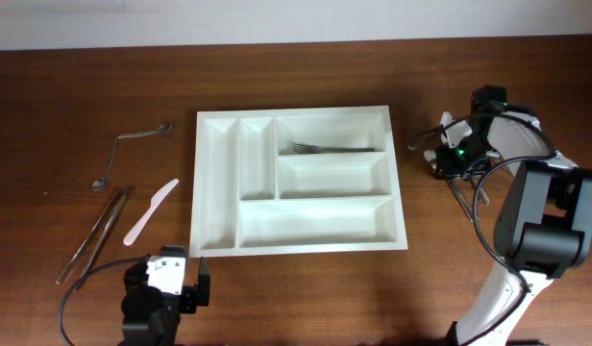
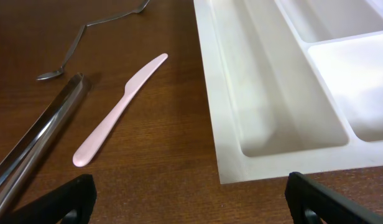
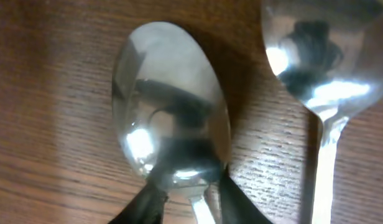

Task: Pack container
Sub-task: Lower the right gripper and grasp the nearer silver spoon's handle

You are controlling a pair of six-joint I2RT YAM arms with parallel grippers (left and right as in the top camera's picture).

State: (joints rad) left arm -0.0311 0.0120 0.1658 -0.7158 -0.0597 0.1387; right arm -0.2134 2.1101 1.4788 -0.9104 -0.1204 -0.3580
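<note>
Dark wooden bench (image 1: pixel 306 298): the white container (image 1: pixel 306 247) sits at its centre, one fork (image 1: pixel 334 148) inside. Near the right edge, the right gripper (image 3: pixel 191 193) is closing on a spoon's neck; the left gripper (image 2: pixel 194 196) hangs wide open. A slow, straight lift should spare the neighbouring spoon (image 3: pixel 322 62).

Left gripper (image 1: pixel 169 274) low, jaws wide, right gripper (image 3: pixel 185 199) closing on spoon (image 3: pixel 173 106)

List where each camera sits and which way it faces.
Overhead: fixed above the table, facing down at a slant on the tray; left gripper and right gripper show.
Left wrist: low, facing forward past the pink knife to the tray's corner; own fingertips at bottom corners.
Right wrist: close above the wood, facing down on a spoon; own dark fingers flank its neck.
Shared: overhead and left wrist both show tray and knife.
</note>
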